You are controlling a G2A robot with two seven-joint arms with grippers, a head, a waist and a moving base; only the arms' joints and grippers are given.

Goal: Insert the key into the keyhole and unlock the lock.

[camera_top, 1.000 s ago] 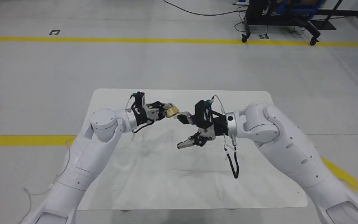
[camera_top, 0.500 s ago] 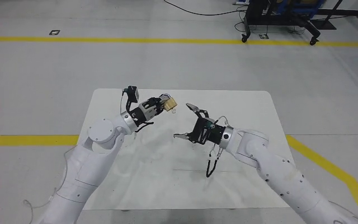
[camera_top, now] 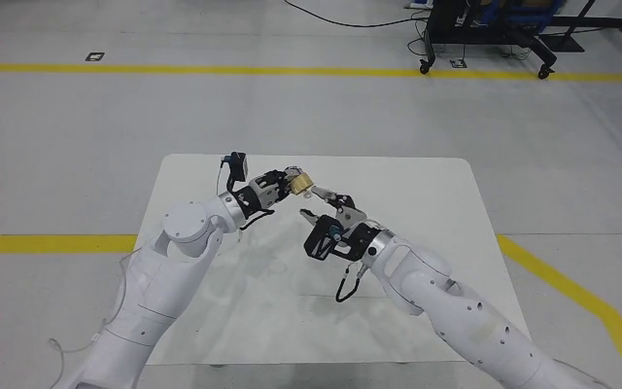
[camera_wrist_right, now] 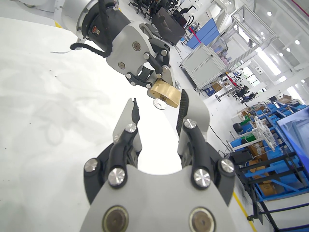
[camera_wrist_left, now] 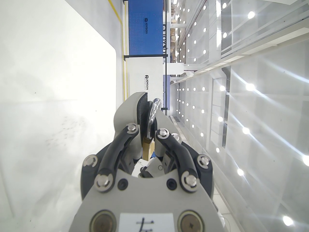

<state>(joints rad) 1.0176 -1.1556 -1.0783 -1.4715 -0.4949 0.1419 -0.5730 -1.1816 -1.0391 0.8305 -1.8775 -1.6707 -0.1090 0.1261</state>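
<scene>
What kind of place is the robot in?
Probably a big factory hall or robot lab: yellow lines mark the floor, blue crates sit on racks, and rows of ceiling lights run overhead.

Looks like an industrial robotics lab: yellow floor lines (camera_top: 292, 70), blue partition panels (camera_wrist_left: 144, 25), ceiling spotlights (camera_wrist_left: 249, 86); beyond the right claw (camera_wrist_right: 158, 97), glazed enclosures (camera_wrist_right: 207, 59), desk monitors (camera_wrist_right: 166, 22), racks of blue crates (camera_wrist_right: 263, 131).

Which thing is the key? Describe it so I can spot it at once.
Over the white table, the left gripper is shut on a brass padlock. The key is the small disc with a hole sticking out of it, just ahead of the open right gripper. Unlike the chunky gold padlock body, it is thin and silver.
</scene>
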